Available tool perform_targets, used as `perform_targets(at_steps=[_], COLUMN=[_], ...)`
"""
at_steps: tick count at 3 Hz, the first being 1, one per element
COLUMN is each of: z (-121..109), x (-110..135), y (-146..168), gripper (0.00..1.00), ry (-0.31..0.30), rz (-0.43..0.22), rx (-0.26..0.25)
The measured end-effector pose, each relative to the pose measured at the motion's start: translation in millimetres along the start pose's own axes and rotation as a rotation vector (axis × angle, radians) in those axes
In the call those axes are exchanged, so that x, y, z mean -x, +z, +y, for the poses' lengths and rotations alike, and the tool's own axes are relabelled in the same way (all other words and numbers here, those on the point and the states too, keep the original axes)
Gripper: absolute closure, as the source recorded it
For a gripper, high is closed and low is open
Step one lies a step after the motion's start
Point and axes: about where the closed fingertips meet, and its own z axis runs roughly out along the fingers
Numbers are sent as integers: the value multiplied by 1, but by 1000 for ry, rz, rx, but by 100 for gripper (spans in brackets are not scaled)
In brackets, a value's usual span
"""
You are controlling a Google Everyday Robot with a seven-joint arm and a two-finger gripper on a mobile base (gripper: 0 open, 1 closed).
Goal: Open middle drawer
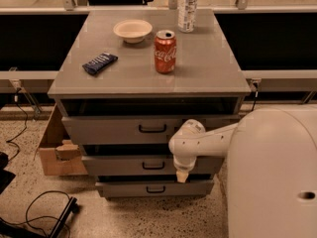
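Observation:
A grey cabinet holds three drawers stacked one above another. The middle drawer has a flat low grey front and a small black bar handle at its centre. Its front is about in line with the other two, with a dark gap above it. My gripper hangs tip-down from the white arm. It is in front of the drawer's right half, right of the handle, its tip at the drawer's lower edge. The inside of the drawer is hidden.
On the cabinet top stand a red cola can, a white bowl, a clear bottle and a blue snack bar. A cardboard box sits left of the cabinet. Black cables lie on the floor. My white body fills the lower right.

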Motion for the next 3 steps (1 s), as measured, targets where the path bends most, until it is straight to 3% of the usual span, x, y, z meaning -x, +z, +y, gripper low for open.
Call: perform_targets(at_steps=[1,2,3], z=[11,11,11], x=[-19,-19,-19], y=[-5,-6,-8], gripper=[65,88,91], ry=[18,18,18], rz=[16,16,16], rx=[3,3,3])
